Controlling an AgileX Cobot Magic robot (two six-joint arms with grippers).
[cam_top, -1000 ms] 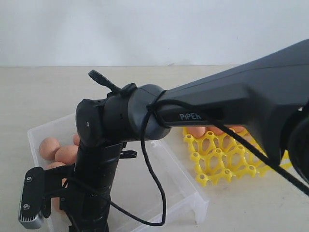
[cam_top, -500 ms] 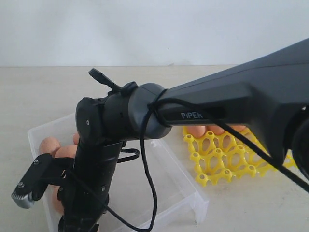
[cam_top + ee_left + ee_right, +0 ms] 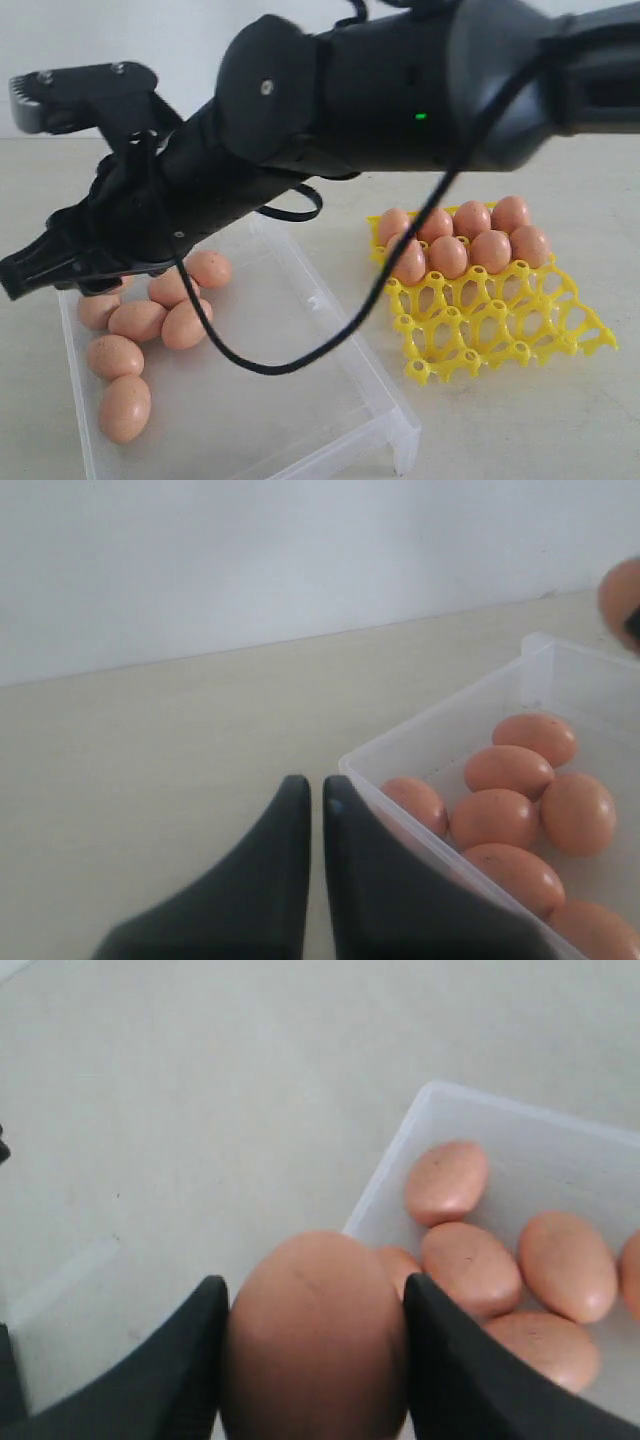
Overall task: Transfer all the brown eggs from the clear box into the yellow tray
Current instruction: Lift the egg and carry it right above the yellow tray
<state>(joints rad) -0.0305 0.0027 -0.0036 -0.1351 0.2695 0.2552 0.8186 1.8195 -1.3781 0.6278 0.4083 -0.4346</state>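
Observation:
My right gripper [image 3: 315, 1285] is shut on one brown egg [image 3: 315, 1350], held above the table just outside a corner of the clear box [image 3: 400, 1150]. Several brown eggs [image 3: 137, 320] lie loose at the left end of the clear box [image 3: 280, 390]. The yellow tray [image 3: 500, 330] sits to the box's right, with several eggs [image 3: 450, 255] in its far cups. My left gripper [image 3: 315, 785] is shut and empty, held up by another corner of the box [image 3: 450, 705]. In the exterior view the held egg is hidden by the right arm [image 3: 300, 110].
The right arm reaches across the exterior view from right to left, above the box, with a black cable [image 3: 330, 340] looping down over it. A pale tabletop [image 3: 520, 430] surrounds box and tray. A white wall stands behind.
The right arm has risen out of the clear box and swung up to the left with an egg in its jaws. The eggs in the box and the tray now show.

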